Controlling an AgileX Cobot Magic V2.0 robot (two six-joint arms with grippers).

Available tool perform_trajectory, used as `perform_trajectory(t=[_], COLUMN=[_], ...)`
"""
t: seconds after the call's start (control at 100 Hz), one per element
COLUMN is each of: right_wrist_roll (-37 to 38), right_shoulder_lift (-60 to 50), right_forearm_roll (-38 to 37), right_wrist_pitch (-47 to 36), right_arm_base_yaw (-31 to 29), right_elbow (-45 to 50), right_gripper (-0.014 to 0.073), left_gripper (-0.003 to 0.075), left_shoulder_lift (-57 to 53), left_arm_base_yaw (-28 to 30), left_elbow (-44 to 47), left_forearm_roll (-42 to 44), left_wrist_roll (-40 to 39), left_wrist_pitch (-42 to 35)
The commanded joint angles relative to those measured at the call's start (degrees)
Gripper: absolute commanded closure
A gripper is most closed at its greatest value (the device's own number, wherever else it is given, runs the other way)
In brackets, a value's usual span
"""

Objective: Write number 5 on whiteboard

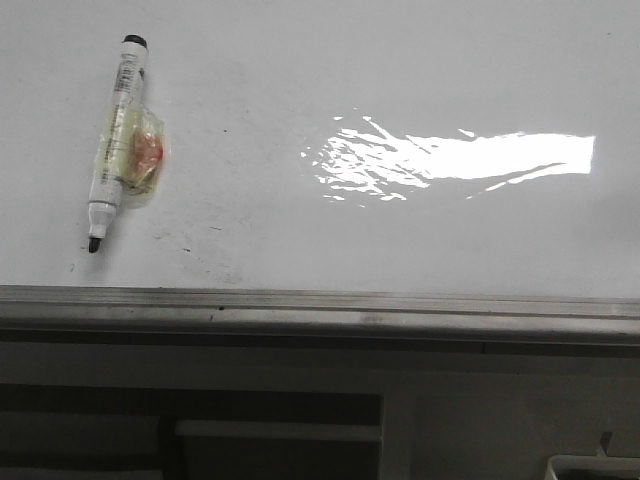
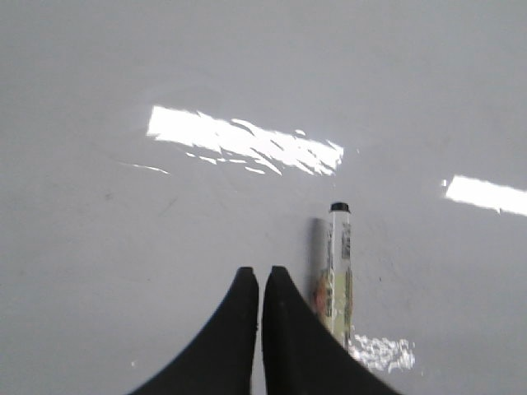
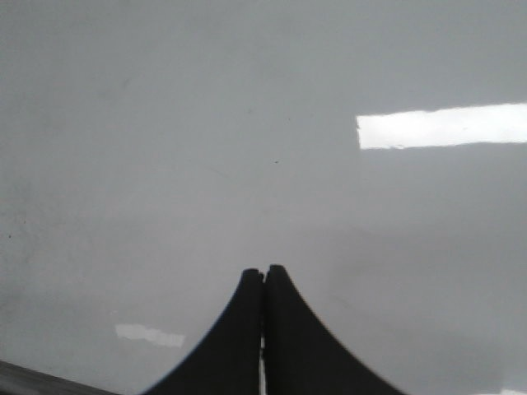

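A marker (image 1: 118, 143) is lying flat at the left of the whiteboard (image 1: 420, 250), its uncapped dark tip pointing toward the grey frame rail (image 1: 320, 305) at the near edge and its black end pointing away. A wad of yellowish tape or padding with a reddish patch is wrapping the barrel's middle, probably to give fingers a thicker, steadier hold. No number 5 is appearing anywhere; the white surface is carrying only faint specks and smudges near the marker, so the writing is not yet begun. Moving rightward, a bright streak of glare (image 1: 455, 160) is spreading across the board's centre and right. Neither arm is showing in the front view. In the left wrist view, the left gripper (image 2: 260, 276) is hovering over the board just beside the marker, its black jaws pressed together and holding nothing; it seems best placed to make the pickup and would need to spread first. In the right wrist view, the right gripper (image 3: 263, 273) is sitting over bare board, jaws likewise pressed together and empty, apparently waiting out of the way.
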Motion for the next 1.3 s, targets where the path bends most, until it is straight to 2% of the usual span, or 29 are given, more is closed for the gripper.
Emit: perform_trajectory(t=[0.0, 0.08, 0.25, 0.33, 0.5, 0.76, 1.04, 1.29], right_wrist_roll=[-3.26, -3.97, -3.97, -4.07, -4.19, -4.19, -4.19, -4.19], right_shoulder_lift=[3.89, 6.44, 10.82, 12.57, 14.48, 15.00, 15.00, 15.00], right_forearm_roll=[-1.48, -1.48, -1.24, -1.11, -1.11, -1.11, -1.11, -1.11], right_wrist_pitch=[-0.88, 1.56, 6.34, 8.64, 9.12, 8.91, 8.44, 8.39], right_arm_base_yaw=[-0.34, -0.34, -0.34, -0.34, -0.34, -0.34, -0.34, -0.34], right_elbow=[-5.12, -8.00, -13.20, -15.09, -15.77, -15.77, -15.77, -15.77], right_gripper=[0.0648, 0.0571, 0.0221, 0.0141, 0.0134, 0.0134, 0.0134, 0.0134], left_gripper=[0.0732, 0.0665, 0.0471, 0.0429, 0.0414, 0.0414, 0.0415, 0.0415], left_shoulder_lift=[6.78, 12.40, 21.53, 23.89, 27.88, 32.39, 38.97, 45.68], left_arm_base_yaw=[0.12, 0.12, -0.34, -2.32, -8.66, -15.93, -19.83, -21.31], left_elbow=[-6.06, -8.79, -10.27, -10.27, -10.27, -10.89, -14.70, -16.68], left_forearm_roll=[3.15, 3.53, 3.43, 3.43, 3.43, -0.32, -2.00, -3.47], left_wrist_roll=[-0.35, -0.35, -0.35, 0.12, 3.02, 3.02, 3.02, 3.02], left_wrist_pitch=[4.19, 9.09, 12.86, 12.80, 11.73, 3.72, -2.73, -4.04])
